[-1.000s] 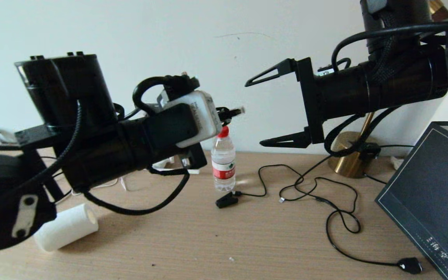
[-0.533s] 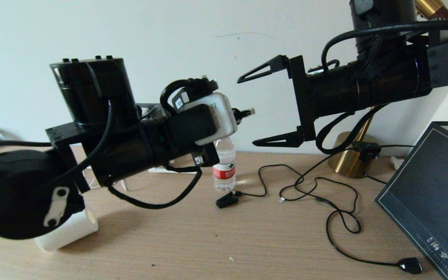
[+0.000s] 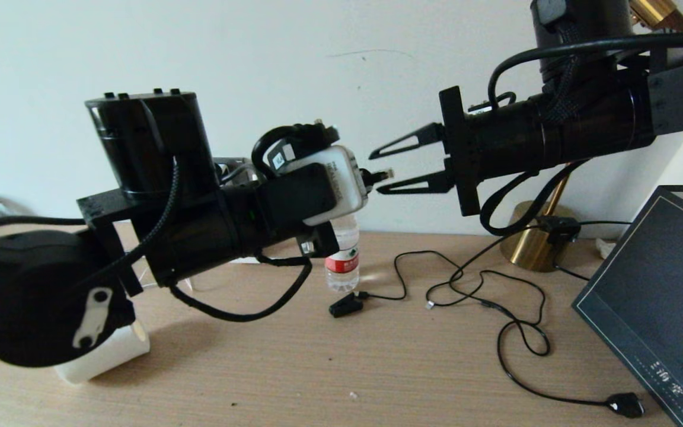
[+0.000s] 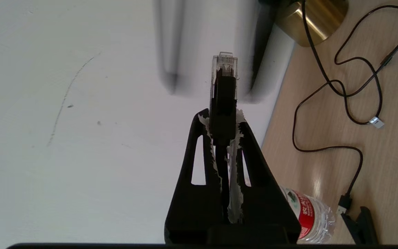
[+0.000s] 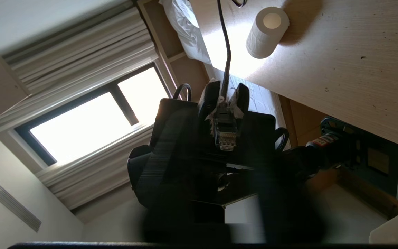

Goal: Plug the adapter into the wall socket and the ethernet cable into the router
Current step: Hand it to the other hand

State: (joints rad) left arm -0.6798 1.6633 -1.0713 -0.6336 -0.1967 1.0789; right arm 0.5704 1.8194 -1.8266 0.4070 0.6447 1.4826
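Note:
My left gripper (image 4: 223, 116) is raised above the desk and shut on the ethernet cable's clear-tipped connector (image 4: 224, 77), which sticks out past its fingertips. The black ethernet cable (image 5: 225, 45) trails back from it toward the desk. My right gripper (image 3: 375, 173) faces the left one. Its two fingers (image 3: 404, 142) have narrowed to either side of the connector tip (image 3: 380, 175), and a gap still shows on both sides. The router, the adapter and the wall socket are out of view.
Below the arms on the wooden desk (image 3: 377, 367) stand a water bottle (image 3: 341, 261), a black clip-end cable (image 3: 346, 305), a brass lamp base (image 3: 531, 240) with its switch cord (image 3: 625, 404), a white paper roll (image 3: 110, 356) and a dark board (image 3: 644, 296) at the right.
The left arm carried the connector to the right, toward the right gripper. The right gripper's fingers went from wide open to narrow around the connector tip.

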